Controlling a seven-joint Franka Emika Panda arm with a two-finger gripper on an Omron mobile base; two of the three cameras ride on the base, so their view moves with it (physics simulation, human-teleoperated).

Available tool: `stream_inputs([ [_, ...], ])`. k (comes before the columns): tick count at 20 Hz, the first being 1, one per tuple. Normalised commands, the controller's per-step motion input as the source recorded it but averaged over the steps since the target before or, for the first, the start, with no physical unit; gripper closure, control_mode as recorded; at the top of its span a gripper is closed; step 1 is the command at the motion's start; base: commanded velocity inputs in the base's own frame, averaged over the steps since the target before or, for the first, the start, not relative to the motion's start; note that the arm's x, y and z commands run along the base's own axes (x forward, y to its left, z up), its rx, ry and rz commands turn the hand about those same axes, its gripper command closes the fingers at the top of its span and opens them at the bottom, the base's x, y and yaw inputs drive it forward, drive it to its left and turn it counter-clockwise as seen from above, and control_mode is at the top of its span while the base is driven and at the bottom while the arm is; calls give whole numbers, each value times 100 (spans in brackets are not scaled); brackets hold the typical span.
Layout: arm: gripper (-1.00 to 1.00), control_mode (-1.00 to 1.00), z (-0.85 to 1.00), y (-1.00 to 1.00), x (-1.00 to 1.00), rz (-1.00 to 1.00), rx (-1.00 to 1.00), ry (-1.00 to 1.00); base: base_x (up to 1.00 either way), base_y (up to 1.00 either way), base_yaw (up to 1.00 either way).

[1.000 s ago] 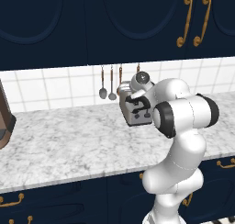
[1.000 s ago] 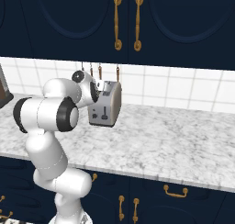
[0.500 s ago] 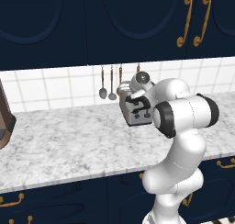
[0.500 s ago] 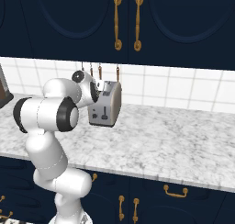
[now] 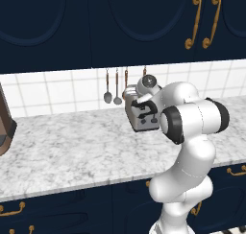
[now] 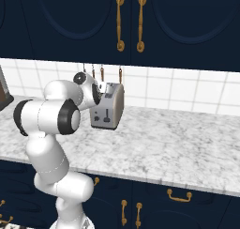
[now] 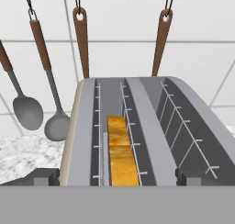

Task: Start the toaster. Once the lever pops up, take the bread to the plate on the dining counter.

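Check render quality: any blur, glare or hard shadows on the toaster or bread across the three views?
Hand view: sharp, flat even light, no glare on the toaster; bread evenly lit, slots darker. Left base view: crisp, arm covers part of the toaster. Right base view: crisp, soft sheen on its side, no hard shadow on the counter.

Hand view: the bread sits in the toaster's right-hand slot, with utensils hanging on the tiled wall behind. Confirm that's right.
Not quite. In the hand view the bread sits in the left-hand slot of the toaster; the right-hand slot holds only its wire guides. The utensils do hang on the tiled wall behind.
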Motion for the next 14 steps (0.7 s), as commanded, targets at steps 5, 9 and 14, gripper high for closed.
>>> stream_inputs([
  [5,-100,-100,0,0,0,0,0,0,0,0,0],
  [9,-100,-100,0,0,0,0,0,0,0,0,0],
  [14,-100,-100,0,0,0,0,0,0,0,0,0],
])
